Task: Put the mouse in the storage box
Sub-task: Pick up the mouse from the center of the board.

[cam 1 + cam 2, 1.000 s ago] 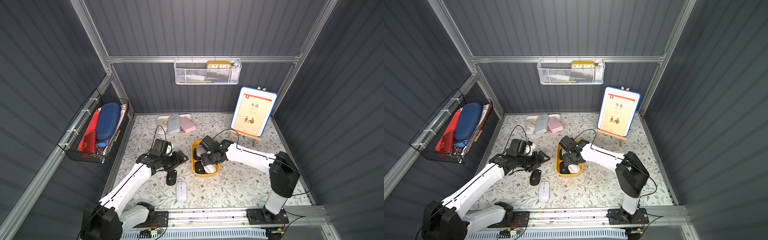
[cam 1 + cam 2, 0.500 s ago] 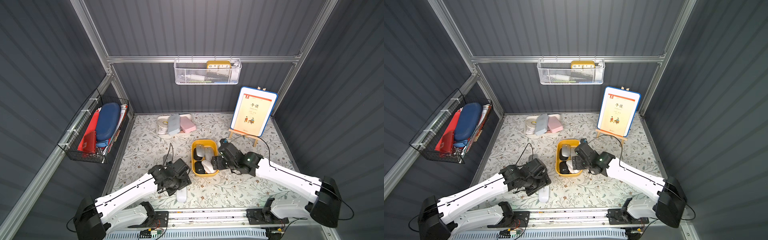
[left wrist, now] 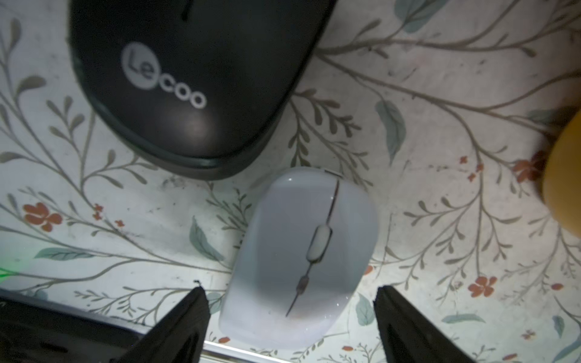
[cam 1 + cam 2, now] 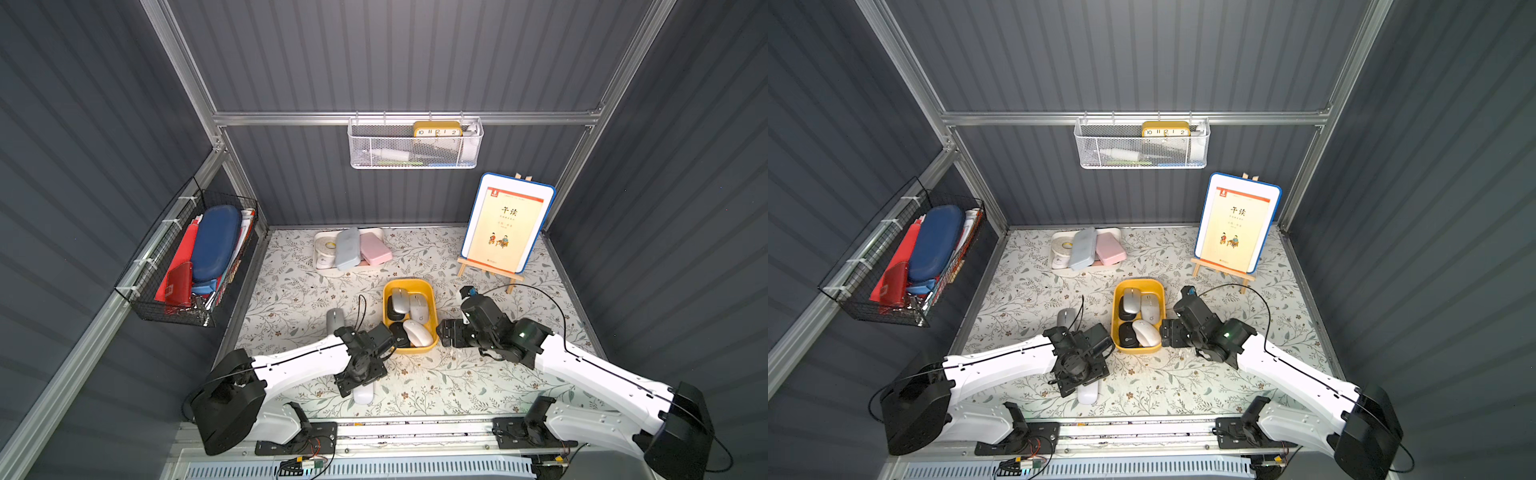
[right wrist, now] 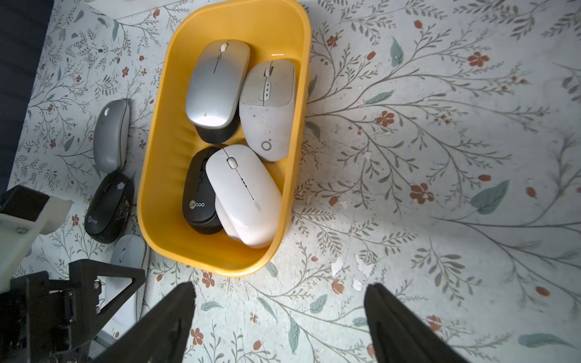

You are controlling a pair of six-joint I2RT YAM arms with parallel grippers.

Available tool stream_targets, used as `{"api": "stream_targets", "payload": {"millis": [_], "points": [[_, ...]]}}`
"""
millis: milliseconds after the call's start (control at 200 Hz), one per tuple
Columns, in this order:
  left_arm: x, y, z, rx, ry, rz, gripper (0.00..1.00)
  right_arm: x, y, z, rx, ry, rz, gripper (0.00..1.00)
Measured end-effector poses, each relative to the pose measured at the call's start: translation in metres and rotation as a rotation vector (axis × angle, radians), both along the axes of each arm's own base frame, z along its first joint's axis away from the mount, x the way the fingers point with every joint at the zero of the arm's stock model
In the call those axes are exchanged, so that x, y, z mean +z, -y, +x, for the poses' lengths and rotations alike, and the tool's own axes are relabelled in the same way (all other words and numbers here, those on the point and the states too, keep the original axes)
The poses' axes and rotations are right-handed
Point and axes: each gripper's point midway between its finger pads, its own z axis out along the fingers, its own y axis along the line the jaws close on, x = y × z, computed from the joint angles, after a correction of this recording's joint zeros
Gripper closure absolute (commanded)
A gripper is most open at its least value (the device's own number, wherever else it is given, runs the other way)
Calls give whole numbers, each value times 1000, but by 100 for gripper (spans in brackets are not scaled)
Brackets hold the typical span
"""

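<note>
The white mouse (image 3: 301, 257) is seen on the table (image 4: 449, 386) near its front edge, outside the box (image 4: 409, 284), forward and left of the box's front left corner. It is straddled by the left gripper (image 3: 290, 290), whose jaws are spread wide, one on each side of one end of the mouse with a gap left on both sides; nothing is gripped. Just behind it a black mouse (image 3: 188, 78) marked Lecoo is laid, close but apart, and further back a grey mouse (image 4: 335, 319) is set beside the box's left wall. The box is placed mid-table and is filled with several mice, among them a silver mouse (image 5: 217, 85) at the back and a glossy mouse (image 5: 243, 195) stacked on others at the front. The right gripper (image 5: 279, 286) is held over bare table just off the box's right front corner, its jaws spread wide and empty.
</note>
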Motion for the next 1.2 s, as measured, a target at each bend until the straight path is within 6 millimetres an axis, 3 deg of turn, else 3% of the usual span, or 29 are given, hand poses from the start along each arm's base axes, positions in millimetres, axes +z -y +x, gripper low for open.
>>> {"api": "stream_targets", "payload": {"millis": [145,405,730,951,1071,1201], "points": [[1,3,-7,-41,0,-64,14,-3,2,-5,2,-8,9,12],[-16,6,-12,-154,-36,-59,17,-3,1,-6,-1,-16,18,12],[-23,4,-14,-221,-91,9,37,0,1,-6,-7,-17,33,13],[-21,15,-4,-280,-79,14,41,-4,3,-9,-9,-27,30,14],[-7,33,17,-305,-2,-13,41,-15,9,-15,-19,-45,16,14],[35,61,49,-311,124,-56,41,-28,17,-19,-38,-59,-12,14]]}}
